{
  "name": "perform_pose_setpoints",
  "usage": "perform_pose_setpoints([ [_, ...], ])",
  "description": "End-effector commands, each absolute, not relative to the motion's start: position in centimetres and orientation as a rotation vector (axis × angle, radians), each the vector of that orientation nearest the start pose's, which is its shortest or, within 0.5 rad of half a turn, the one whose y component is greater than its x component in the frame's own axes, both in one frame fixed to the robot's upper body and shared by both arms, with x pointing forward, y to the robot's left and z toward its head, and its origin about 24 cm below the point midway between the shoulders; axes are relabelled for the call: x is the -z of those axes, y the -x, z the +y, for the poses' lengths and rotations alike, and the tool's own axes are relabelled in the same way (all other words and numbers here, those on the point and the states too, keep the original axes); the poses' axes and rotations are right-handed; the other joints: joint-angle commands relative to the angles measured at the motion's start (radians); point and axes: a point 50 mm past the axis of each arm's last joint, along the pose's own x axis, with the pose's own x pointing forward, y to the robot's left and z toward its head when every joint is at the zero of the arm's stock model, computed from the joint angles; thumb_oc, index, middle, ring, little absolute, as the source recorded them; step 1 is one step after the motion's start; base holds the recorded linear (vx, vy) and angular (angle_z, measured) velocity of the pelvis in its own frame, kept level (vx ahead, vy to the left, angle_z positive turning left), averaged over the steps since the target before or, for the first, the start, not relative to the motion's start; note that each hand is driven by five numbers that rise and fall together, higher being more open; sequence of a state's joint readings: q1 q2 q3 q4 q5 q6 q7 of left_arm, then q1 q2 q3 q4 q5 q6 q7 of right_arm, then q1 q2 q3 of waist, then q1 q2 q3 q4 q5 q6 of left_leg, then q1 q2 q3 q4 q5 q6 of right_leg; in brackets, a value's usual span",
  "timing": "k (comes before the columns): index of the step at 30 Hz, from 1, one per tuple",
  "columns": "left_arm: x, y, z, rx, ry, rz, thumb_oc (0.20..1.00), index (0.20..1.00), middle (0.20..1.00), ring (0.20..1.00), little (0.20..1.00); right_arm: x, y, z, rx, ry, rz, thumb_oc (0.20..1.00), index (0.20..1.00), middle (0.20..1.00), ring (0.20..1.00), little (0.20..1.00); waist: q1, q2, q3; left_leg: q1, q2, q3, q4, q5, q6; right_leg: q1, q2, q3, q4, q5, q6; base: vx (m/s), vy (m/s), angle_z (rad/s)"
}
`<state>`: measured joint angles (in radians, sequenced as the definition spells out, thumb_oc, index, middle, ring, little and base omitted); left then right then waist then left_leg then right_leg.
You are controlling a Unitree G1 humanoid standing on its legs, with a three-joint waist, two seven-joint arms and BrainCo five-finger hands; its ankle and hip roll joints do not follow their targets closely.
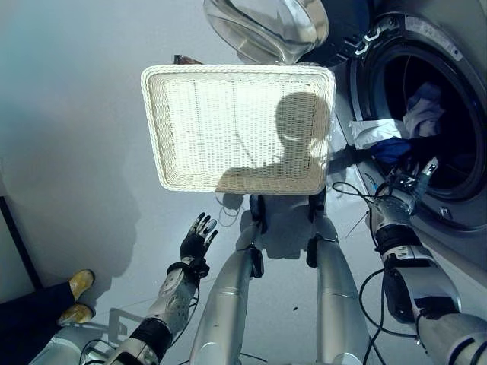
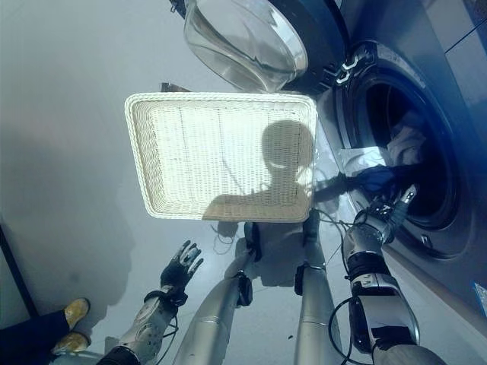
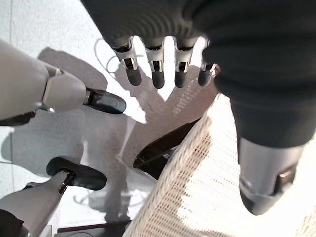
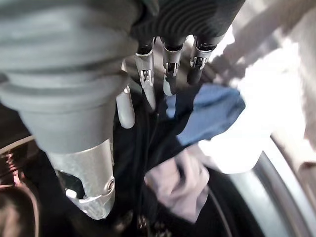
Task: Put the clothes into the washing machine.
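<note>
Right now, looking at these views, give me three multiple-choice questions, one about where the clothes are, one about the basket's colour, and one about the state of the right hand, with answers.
1. Where do the clothes lie?
A. In the wicker basket
B. At the washing machine's drum opening
C. On the floor beside the left hand

2. What colour is the wicker basket?
A. Dark brown
B. Bright red
C. Off-white

3. How is the right hand?
A. Fingers straight, holding nothing
B. Curled round a white shirt
C. Clenched on the basket's rim

Answers:
1 B: white and blue cloth spills over the washing machine door rim, and the basket's bottom is bare.
2 C: its weave is pale cream throughout.
3 A: in the right wrist view its fingers extend straight toward the cloth without closing on it.
</note>
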<state>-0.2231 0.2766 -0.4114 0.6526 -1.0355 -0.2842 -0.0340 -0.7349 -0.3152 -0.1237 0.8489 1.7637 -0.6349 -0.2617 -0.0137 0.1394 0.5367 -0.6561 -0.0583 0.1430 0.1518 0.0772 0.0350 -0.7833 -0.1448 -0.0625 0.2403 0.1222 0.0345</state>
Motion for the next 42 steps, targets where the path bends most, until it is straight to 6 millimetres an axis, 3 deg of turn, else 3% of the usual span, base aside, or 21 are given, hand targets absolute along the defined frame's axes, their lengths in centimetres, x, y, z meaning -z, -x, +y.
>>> perform_pose_setpoints([
  [1,4.4,-26.0,15.3,-0.015,0.565,0.294,1.000,1.000,1.000,1.000,1.000,-5.7,-32.2,-29.7,0.979,-1.329,-0.350,1.000,1.000,1.000,1.000,1.000,-0.018,0.109,-0.017,-0.002,-0.004,0.019,-0.023,-0.008,-0.051,0.033,0.081,-0.030,0.062,-0.132,0.006,-0.04,0.073,0.02],
  [8,4.9,-25.8,15.4,-0.035,0.573,0.321,1.000,1.000,1.000,1.000,1.000,-5.2,-33.0,-26.2,0.743,-1.137,-0.259,1.000,1.000,1.000,1.000,1.000,-0.020,0.086,-0.017,0.041,-0.012,0.015,-0.014,-0.020,-0.048,0.085,0.069,-0.041,0.033,-0.117,0.008,-0.05,0.066,0.01],
  [12,6.0,-25.2,16.4,-0.073,0.538,0.365,1.000,1.000,1.000,1.000,1.000,-2.9,-32.2,-23.8,0.593,-0.912,-0.133,1.000,1.000,1.000,1.000,1.000,-0.025,0.035,-0.017,0.097,-0.016,0.007,-0.001,-0.041,-0.043,0.158,0.063,-0.053,-0.011,-0.094,0.013,-0.06,0.050,0.03],
  [13,6.0,-25.2,16.4,-0.073,0.538,0.365,1.000,1.000,1.000,1.000,1.000,-2.9,-32.2,-23.8,0.593,-0.912,-0.133,1.000,1.000,1.000,1.000,1.000,-0.025,0.035,-0.017,0.097,-0.016,0.007,-0.001,-0.041,-0.043,0.158,0.063,-0.053,-0.011,-0.094,0.013,-0.05,0.027,0.09],
  [16,6.8,-24.7,17.7,-0.111,0.492,0.402,1.000,1.000,1.000,1.000,1.000,-0.7,-31.2,-22.9,0.505,-0.776,-0.034,1.000,1.000,1.000,1.000,1.000,-0.028,-0.011,-0.017,0.152,-0.014,0.003,0.008,-0.060,-0.039,0.224,0.063,-0.056,-0.042,-0.077,0.020,-0.06,0.018,0.08],
  [19,7.1,-24.5,18.1,-0.118,0.476,0.416,1.000,1.000,1.000,1.000,1.000,-0.1,-30.8,-22.7,0.491,-0.740,-0.005,1.000,1.000,1.000,1.000,1.000,-0.028,-0.024,-0.017,0.173,-0.012,0.001,0.009,-0.066,-0.039,0.247,0.065,-0.056,-0.048,-0.075,0.022,-0.03,0.000,0.03],
  [21,8.0,-23.7,19.5,-0.117,0.423,0.455,1.000,1.000,1.000,1.000,1.000,2.5,-28.8,-23.2,0.426,-0.561,0.105,1.000,1.000,1.000,1.000,1.000,-0.029,-0.057,-0.017,0.271,-0.004,0.002,-0.007,-0.076,-0.039,0.341,0.066,-0.056,-0.073,-0.074,0.033,-0.05,0.005,-0.02],
  [25,8.6,-23.1,20.3,-0.085,0.356,0.482,1.000,1.000,1.000,1.000,1.000,4.2,-27.3,-23.5,0.329,-0.365,0.209,1.000,1.000,1.000,1.000,1.000,-0.025,-0.076,-0.027,0.354,0.002,0.004,-0.044,-0.074,-0.043,0.422,0.068,-0.058,-0.103,-0.073,0.042,-0.01,-0.004,0.11],
  [27,10.1,-21.2,21.3,-0.055,0.286,0.570,1.000,1.000,1.000,1.000,1.000,7.2,-24.4,-23.4,0.166,-0.208,0.389,1.000,1.000,1.000,1.000,1.000,-0.013,-0.101,-0.110,0.444,0.013,-0.001,-0.116,-0.064,-0.056,0.521,0.069,-0.074,-0.164,-0.074,0.052,0.09,-0.042,0.01],
  [28,10.1,-21.2,21.3,-0.055,0.286,0.570,1.000,1.000,1.000,1.000,1.000,7.2,-24.4,-23.4,0.166,-0.208,0.389,1.000,1.000,1.000,1.000,1.000,-0.013,-0.101,-0.110,0.444,0.013,-0.001,-0.116,-0.064,-0.056,0.521,0.069,-0.074,-0.164,-0.074,0.052,0.08,-0.032,0.22],
  [31,11.3,-19.6,22.0,-0.054,0.255,0.658,1.000,1.000,1.000,1.000,1.000,9.7,-21.6,-23.0,0.027,-0.108,0.560,1.000,1.000,1.000,1.000,1.000,-0.007,-0.122,-0.184,0.521,0.021,-0.003,-0.177,-0.054,-0.065,0.611,0.080,-0.093,-0.215,-0.079,0.054,0.09,-0.041,0.15],
  [33,11.3,-19.6,22.0,-0.054,0.255,0.658,1.000,1.000,1.000,1.000,1.000,9.7,-21.6,-23.0,0.027,-0.108,0.560,1.000,1.000,1.000,1.000,1.000,-0.007,-0.122,-0.184,0.521,0.021,-0.003,-0.177,-0.054,-0.065,0.611,0.080,-0.093,-0.215,-0.079,0.054,0.05,-0.025,0.06],
  [35,12.6,-17.9,22.0,-0.024,0.224,0.781,1.000,1.000,1.000,1.000,1.000,11.4,-19.3,-22.5,-0.075,0.039,0.689,1.000,1.000,1.000,1.000,1.000,0.003,-0.135,-0.250,0.581,0.026,-0.009,-0.191,-0.062,-0.068,0.685,0.083,-0.116,-0.236,-0.093,0.051,0.14,-0.060,0.16],
  [42,14.6,-14.4,21.3,0.060,0.098,0.993,1.000,1.000,1.000,1.000,1.000,13.8,-15.9,-21.9,-0.089,0.132,0.908,1.000,1.000,1.000,1.000,1.000,0.004,-0.153,-0.364,0.697,0.027,-0.015,-0.210,-0.094,-0.060,0.809,0.098,-0.123,-0.268,-0.113,0.046,0.15,-0.025,0.16],
])
